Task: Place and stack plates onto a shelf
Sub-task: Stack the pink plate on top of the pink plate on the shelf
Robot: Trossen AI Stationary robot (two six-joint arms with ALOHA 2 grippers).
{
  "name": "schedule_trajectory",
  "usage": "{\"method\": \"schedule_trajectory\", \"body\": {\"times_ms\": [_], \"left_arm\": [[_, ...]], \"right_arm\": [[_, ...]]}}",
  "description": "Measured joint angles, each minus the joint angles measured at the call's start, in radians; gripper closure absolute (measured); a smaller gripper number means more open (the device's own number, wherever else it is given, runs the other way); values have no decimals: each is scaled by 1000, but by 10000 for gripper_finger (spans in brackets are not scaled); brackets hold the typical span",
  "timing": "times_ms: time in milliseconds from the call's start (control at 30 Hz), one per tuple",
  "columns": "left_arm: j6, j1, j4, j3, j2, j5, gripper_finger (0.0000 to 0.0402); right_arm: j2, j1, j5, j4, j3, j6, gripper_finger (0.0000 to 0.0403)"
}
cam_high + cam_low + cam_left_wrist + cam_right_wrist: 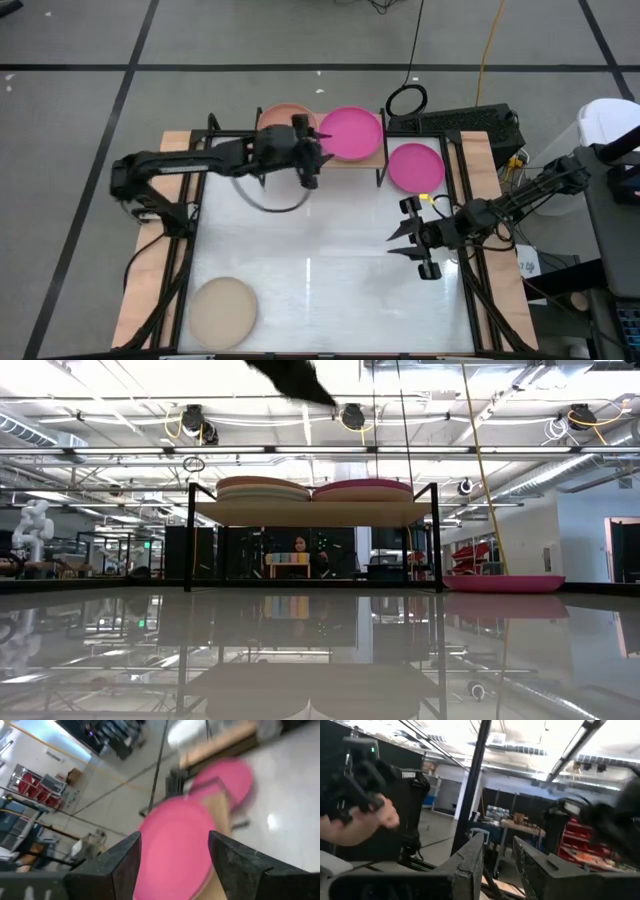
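The shelf (pixel 372 161) stands at the table's far edge, its wooden top (pixel 310 512) on black legs. It carries a peach-topped stack of plates (pixel 280 117) on the left and a magenta-topped stack (pixel 352 132) on the right. A second magenta plate (pixel 415 166) lies flat on the table right of the shelf. A tan-beige plate (pixel 222 308) lies at the near left corner. My left gripper (pixel 315 160) hovers open at the shelf's near edge, above the magenta plate (pixel 175 850). My right gripper (pixel 398 243) waits open over the table's right side.
Black frame rails run along the table's left and right edges. The glossy white tabletop (pixel 320 280) lies bare between the two arms. A person's hand (pixel 355 822) shows in the room beyond the table, and cables lie off the far right corner.
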Motion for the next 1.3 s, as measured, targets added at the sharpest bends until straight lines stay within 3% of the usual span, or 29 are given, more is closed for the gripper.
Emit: {"method": "schedule_trajectory", "body": {"times_ms": [233,400,500,867,1067,1300], "left_arm": [[-211,-118,-108,1,-225,0,167],[-362,-159,-294,-9,-372,-2,167],[-447,-205,-318,-81,-457,-2,167],[-601,-408,20,-561,-717,-45,167],[-542,-411,51,-658,-728,-47,167],[-609,-410,51,-711,-719,-47,167]], "right_arm": [[0,0,100,-29,0,19,312],[0,1,102,-40,0,43,312],[0,1,104,-40,0,43,312],[0,0,125,-33,0,55,312],[-21,-6,388,-136,25,106,312],[-38,-41,396,-483,172,194,312]]}}
